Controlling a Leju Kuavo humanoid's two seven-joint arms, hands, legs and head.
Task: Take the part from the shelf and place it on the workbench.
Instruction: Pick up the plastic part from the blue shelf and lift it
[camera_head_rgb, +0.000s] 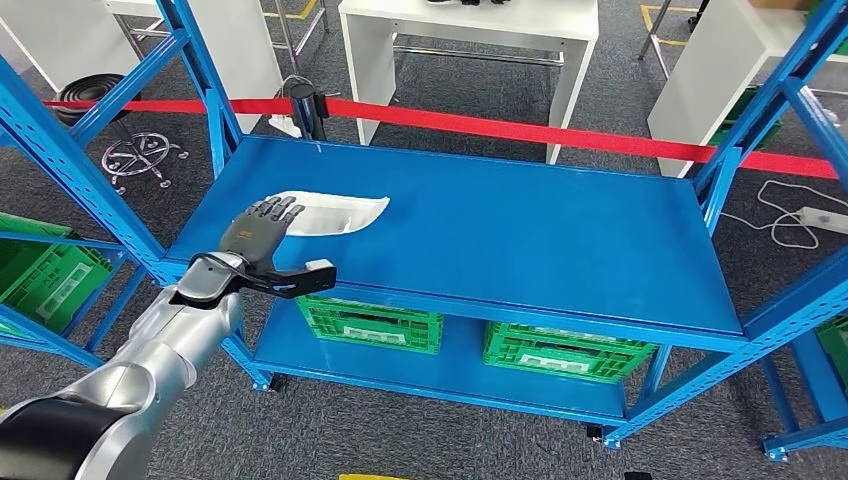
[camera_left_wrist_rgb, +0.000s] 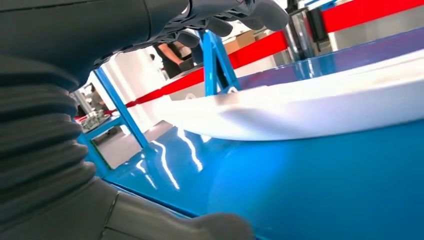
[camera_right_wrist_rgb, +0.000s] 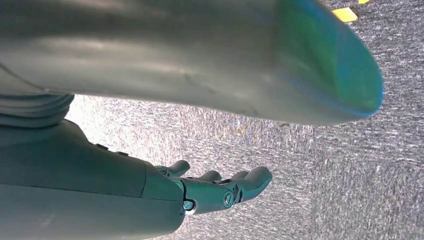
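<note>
well, starting at the left of the shelf (camera_head_rgb: 520, 230): a green crate (camera_head_rgb: 45, 280) sits in the neighbouring rack, just off the shelf's left end. the left hand (camera_head_rgb: 262, 232) reaches in over the shelf's front left corner, fingers stretched out flat and hovering just above the near end of the part (camera_head_rgb: 335, 213). it does not touch the part, and the fingers are not wrapped round it, so it is released rather than grasping. in the left wrist view the fingers (camera_left_wrist_rgb: 235, 15) hover spread over the part (camera_left_wrist_rgb: 310, 107), the thumb (camera_left_wrist_rgb: 210, 227) low by the shelf top (camera_left_wrist_rgb: 325, 185), with a gap between them.

the part is a white, shallow, curved piece lying flat on the shelf's top deck, toward its left rear, pointed end toward the middle of the shelf.

under the top deck, two green bins (camera_head_rgb: 375, 325) stand side by side on the shelf's lower deck. behind the shelf a red tape (camera_head_rgb: 560, 130) runs across, and beyond it stands a white table (camera_head_rgb: 470, 40). off the shelf's right end a white power strip (camera_head_rgb: 825, 220) lies on the grey floor.

the right hand (camera_right_wrist_rgb: 220, 187) hangs over carpet, fingers loosely extended, holding nothing.
</note>
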